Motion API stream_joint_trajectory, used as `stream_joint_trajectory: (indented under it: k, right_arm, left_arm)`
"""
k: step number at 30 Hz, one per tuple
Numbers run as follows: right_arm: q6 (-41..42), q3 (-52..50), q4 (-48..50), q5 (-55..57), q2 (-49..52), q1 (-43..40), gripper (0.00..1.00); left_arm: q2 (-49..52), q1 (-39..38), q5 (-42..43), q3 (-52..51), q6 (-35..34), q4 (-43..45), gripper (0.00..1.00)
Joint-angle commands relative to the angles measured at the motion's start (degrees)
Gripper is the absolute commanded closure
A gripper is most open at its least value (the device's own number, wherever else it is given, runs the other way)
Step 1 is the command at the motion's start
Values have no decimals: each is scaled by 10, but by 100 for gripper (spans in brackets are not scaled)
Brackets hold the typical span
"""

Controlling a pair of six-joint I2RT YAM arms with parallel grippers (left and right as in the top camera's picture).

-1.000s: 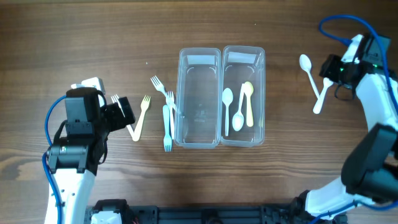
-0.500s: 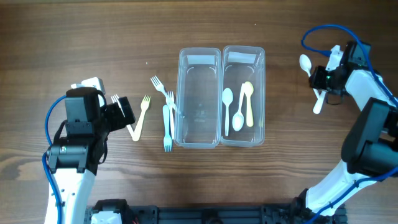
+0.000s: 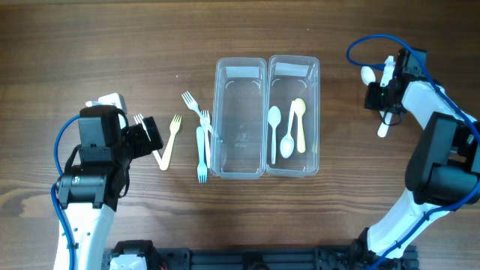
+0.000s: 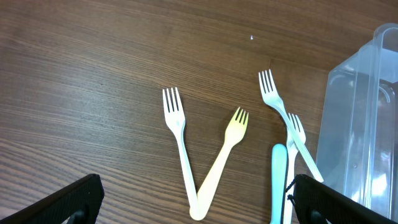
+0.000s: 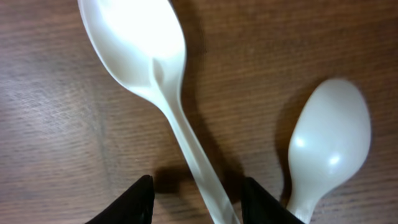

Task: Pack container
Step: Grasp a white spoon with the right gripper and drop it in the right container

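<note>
The clear two-tub container (image 3: 267, 112) stands mid-table. Its right tub holds three spoons (image 3: 287, 139); its left tub holds no cutlery. My right gripper (image 3: 377, 96) is low over two white spoons at the right. In the right wrist view its open fingers (image 5: 198, 202) straddle the handle of one white spoon (image 5: 134, 40). The second spoon (image 5: 329, 146) lies just to the right. My left gripper (image 3: 152, 136) is open and empty above the forks. In the left wrist view its fingers (image 4: 199, 202) frame a white fork (image 4: 177, 134) and a cream fork (image 4: 227, 146).
More forks lie against the container's left wall: two white ones (image 3: 193, 105) and a light blue one (image 3: 201, 150). They also show in the left wrist view (image 4: 280, 106), beside the container's corner (image 4: 364, 124). Bare wood surrounds everything.
My right arm has swung left and down over the two spoons at the right. The left arm and the cutlery have not moved.
</note>
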Motion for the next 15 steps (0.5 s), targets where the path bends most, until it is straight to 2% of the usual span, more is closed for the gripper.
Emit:
stream_joint_trajectory:
  k: [1, 3, 7, 9, 15]
  right_arm:
    - [4, 7, -2, 8, 27, -1, 62]
    - [17, 7, -7, 8, 29, -1, 68]
    - [35, 7, -33, -7, 29, -1, 90]
    - [58, 8, -47, -7, 23, -1, 95]
    - [78, 8, -66, -7, -81, 10, 96]
  left_arm:
    - [-1, -3, -8, 12, 9, 2, 0]
    - [-1, -3, -8, 12, 9, 1, 0]
    - [-1, -3, -8, 12, 9, 2, 0]
    - [-1, -3, -8, 12, 9, 2, 0]
    - [-1, -3, -8, 12, 9, 1, 0]
